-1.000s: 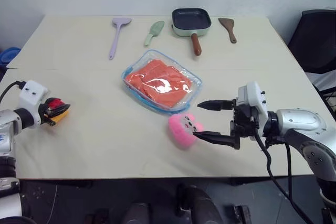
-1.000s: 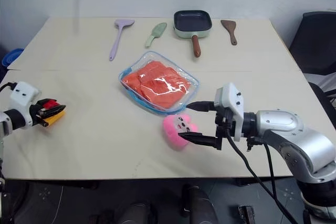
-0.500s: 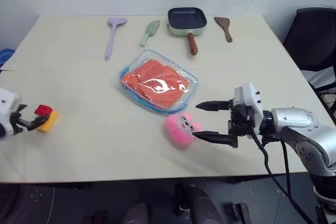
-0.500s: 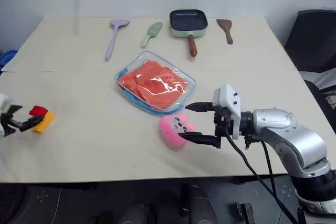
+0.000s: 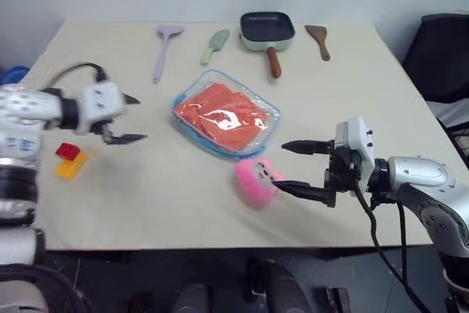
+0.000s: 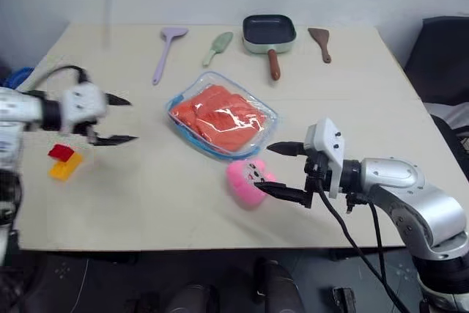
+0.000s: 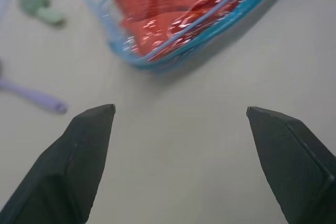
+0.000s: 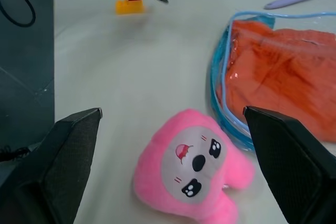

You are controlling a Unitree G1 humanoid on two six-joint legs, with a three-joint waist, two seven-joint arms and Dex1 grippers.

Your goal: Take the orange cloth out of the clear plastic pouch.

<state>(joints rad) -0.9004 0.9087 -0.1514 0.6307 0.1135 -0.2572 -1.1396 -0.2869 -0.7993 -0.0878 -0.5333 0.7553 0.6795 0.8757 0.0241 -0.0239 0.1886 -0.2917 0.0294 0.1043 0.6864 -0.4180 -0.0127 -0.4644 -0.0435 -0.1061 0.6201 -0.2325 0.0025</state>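
Nearest the robot, the right gripper (image 5: 295,169) hangs low over the table (image 5: 352,78) with its fingers wide apart and empty, pointing across at the pink plush toy (image 5: 253,180), which lies just beside the lower finger. Out on the left, a red and yellow block (image 5: 69,160) sits on the table. Above and beyond it, the left gripper (image 5: 133,118) hovers with its fingers spread and nothing between them, aimed toward the clear plastic pouch (image 5: 185,100). The pouch lies flat mid-table, and the orange cloth (image 5: 220,113) is folded inside it, so the task is at the approach step: nothing is gripped yet. The next move seems to call for one gripper to pin or pinch the pouch's blue-trimmed edge while the other finds the opening and reaches the cloth. Farthest off, a purple spatula (image 5: 163,48), a green spatula (image 5: 215,45), a small pan (image 5: 267,31) and a brown spatula (image 5: 319,39) line the far side.
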